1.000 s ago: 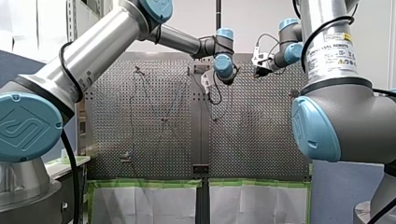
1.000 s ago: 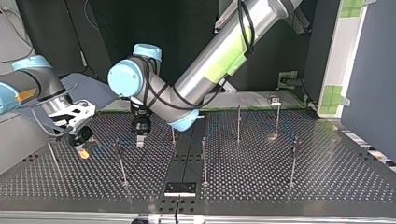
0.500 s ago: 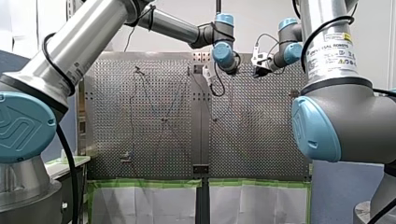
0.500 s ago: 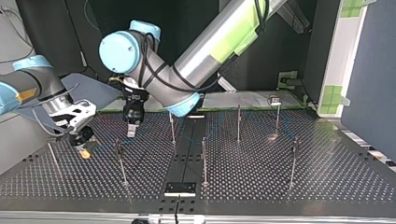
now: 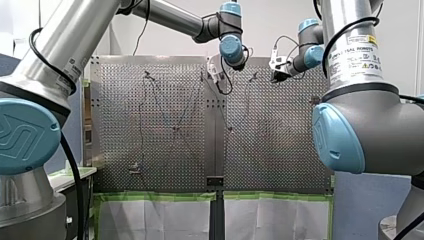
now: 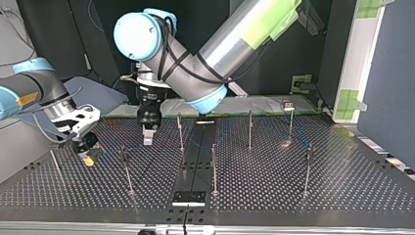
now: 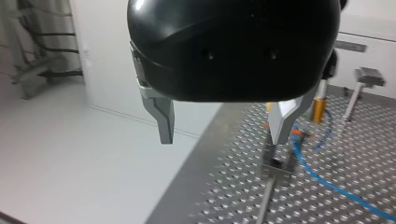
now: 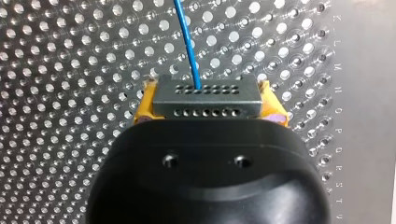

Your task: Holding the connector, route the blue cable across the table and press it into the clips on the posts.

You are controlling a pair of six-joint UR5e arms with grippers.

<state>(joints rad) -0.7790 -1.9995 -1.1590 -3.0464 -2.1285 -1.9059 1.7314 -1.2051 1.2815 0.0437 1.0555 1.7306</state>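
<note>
1. My right tool point(image 8: 208, 106) pinches the grey connector point(image 8: 207, 95) between its yellow pads point(image 8: 143, 109), above the table point(image 6: 293, 196) near its edge at the top view's left.
2. The blue cable point(image 8: 187, 42) leaves the connector and runs over the perforated table.
3. My left tool point(image 7: 224, 130) hangs spread over a table edge, one finger point(image 7: 284, 119) above the clip point(image 7: 279, 165) on a post point(image 7: 264, 201).

Pose, left arm point(image 6: 230, 39): comes in on a diagonal and reaches past the table's point(image 6: 293, 196) middle. The wrist is bent so the left gripper point(image 7: 223, 137) points down, above the table near its far edge in the top view. Its metal fingers point(image 7: 164, 116) are spread wide, with nothing between them.
Pose, right arm point(image 6: 34, 88): low by the table edge at the top view's left. The right gripper point(image 8: 208, 109) has its yellow pads point(image 8: 142, 109) clamped on the connector point(image 8: 205, 95).
</note>
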